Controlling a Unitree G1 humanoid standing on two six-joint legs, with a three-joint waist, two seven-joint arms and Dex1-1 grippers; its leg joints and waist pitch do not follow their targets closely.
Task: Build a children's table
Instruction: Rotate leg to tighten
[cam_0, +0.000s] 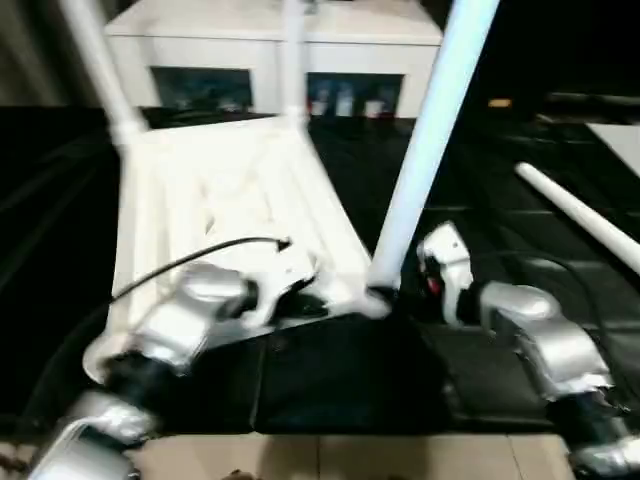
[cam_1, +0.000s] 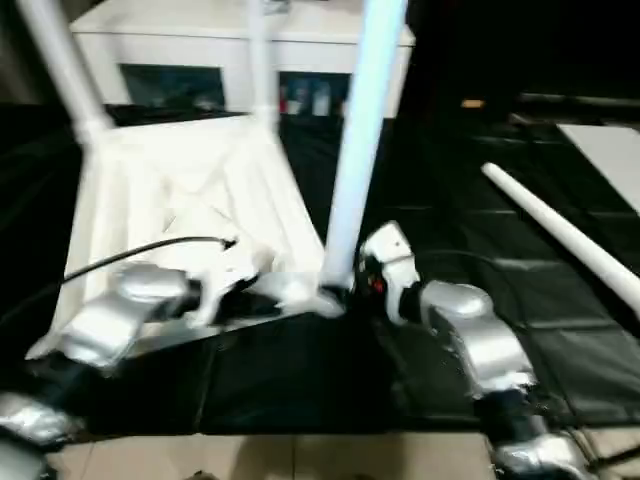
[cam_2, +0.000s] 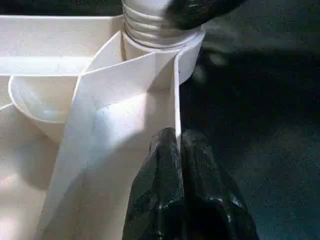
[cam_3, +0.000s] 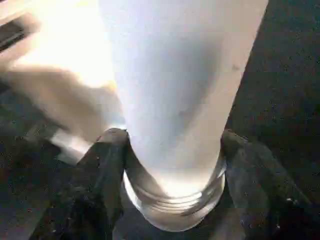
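The children's table's white tabletop (cam_0: 220, 190) lies upside down on the black mat, ribbed underside up. Two legs (cam_0: 100, 70) (cam_0: 293, 60) stand in its far corners. A third leg (cam_0: 420, 150) rises, leaning a little, from the near right corner socket (cam_2: 165, 47). My right gripper (cam_3: 172, 145) clasps this leg just above its threaded base, one finger (cam_3: 107, 165) on each side, touching it. My left gripper (cam_2: 178, 140) is shut on the tabletop's thin rim wall, close to that same socket. Another leg (cam_0: 580, 215) lies loose on the mat to the right.
A black mat (cam_0: 350, 380) covers the work area, with light floor tiles (cam_0: 350, 455) at its near edge. A white cabinet (cam_0: 270, 40) stands behind the tabletop. A flat white board (cam_0: 625, 140) lies at the far right.
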